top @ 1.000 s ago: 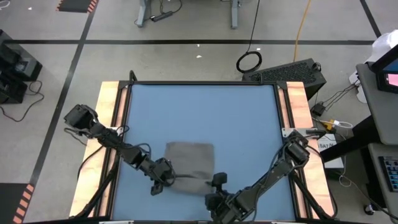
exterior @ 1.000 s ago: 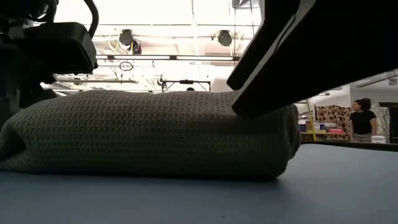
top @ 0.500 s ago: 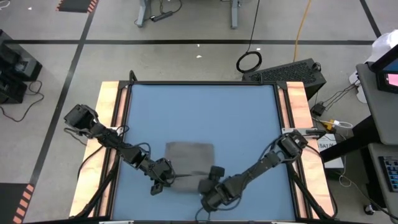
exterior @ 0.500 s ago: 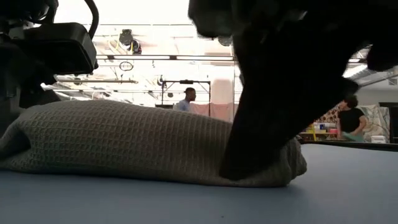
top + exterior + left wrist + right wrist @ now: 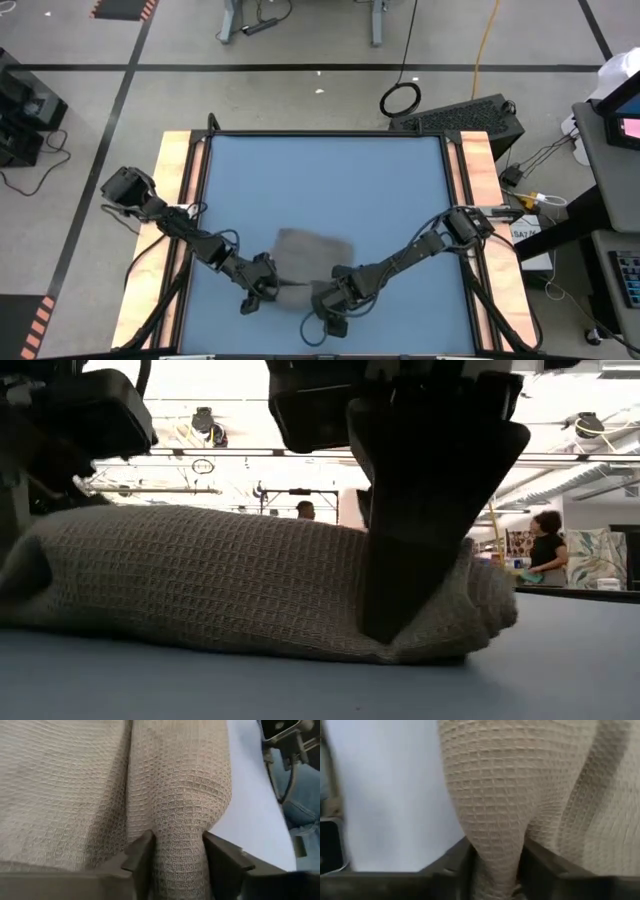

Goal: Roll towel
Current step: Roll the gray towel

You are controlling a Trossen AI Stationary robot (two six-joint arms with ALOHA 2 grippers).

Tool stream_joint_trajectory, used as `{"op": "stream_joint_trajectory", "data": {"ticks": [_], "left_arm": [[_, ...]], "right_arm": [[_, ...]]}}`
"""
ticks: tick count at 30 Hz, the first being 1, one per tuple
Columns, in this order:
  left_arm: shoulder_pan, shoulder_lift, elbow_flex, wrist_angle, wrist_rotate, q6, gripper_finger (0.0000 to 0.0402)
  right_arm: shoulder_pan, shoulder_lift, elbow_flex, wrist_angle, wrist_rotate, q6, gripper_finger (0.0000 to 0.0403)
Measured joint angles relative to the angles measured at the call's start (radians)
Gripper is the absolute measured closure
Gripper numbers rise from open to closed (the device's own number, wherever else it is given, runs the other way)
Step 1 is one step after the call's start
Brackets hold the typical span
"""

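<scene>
The grey waffle-weave towel [image 5: 312, 255] lies on the blue tabletop [image 5: 330, 180] near its front edge, its near part rolled into a thick roll [image 5: 230, 585]. My left gripper [image 5: 268, 287] is shut on the roll's left end. My right gripper [image 5: 325, 292] is shut on the roll's right end. The white tag does not show. My left gripper pinches the rolled towel's left end [image 5: 177, 845] between its two fingers, several layers of cloth bunched in the gap. The fingers come slanting down from the table's left. The roll rests on the table. My right gripper pinches the roll's right end [image 5: 495, 847] between its two fingers, several layers thick. In the low view one finger [image 5: 420, 540] stands across the front of the roll, pointing down. The roll's underside lies on the table.
The table's wooden side rails [image 5: 178, 200] stand left and right. Open blue table lies beyond the towel toward the far edge. People [image 5: 545, 550] stand in the room behind the table.
My right gripper has swung from the towel's near right corner toward the table's left, over the roll's right end, and taken hold of it. The towel's right end has bunched up and lifted a little; the flat part has shifted slightly right.
</scene>
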Motion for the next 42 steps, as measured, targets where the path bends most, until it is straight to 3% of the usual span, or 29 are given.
{"op": "stream_joint_trajectory", "data": {"ticks": [7,10,14,20,24,35,42], "left_arm": [[0.009,-0.165,0.000,-0.090,0.013,0.007,0.0167],[-0.017,-0.252,0.001,-0.123,-0.022,0.042,0.0161],[-0.116,-0.298,0.001,-0.097,-0.205,0.106,0.0160],[-0.303,-0.212,0.002,0.002,-0.413,0.247,0.0158],[-0.360,-0.130,0.002,0.122,-0.472,0.290,0.0150],[-0.370,0.000,0.002,0.133,-0.516,0.314,0.0107],[-0.368,0.065,0.002,0.126,-0.643,0.320,0.0067]], "right_arm": [[-0.065,-0.004,-0.004,0.065,-0.247,-0.110,0.0388],[-0.096,-0.002,-0.005,0.072,-0.302,-0.131,0.0384],[-0.117,-0.002,-0.005,0.070,-0.310,-0.135,0.0372],[-0.134,-0.002,-0.005,0.067,-0.380,-0.100,0.0382],[-0.154,-0.002,-0.005,0.064,-0.463,-0.125,0.0382],[-0.206,-0.002,-0.005,0.065,-0.546,-0.170,0.0382],[-0.209,-0.004,-0.005,0.067,-0.540,-0.169,0.0382]]}}
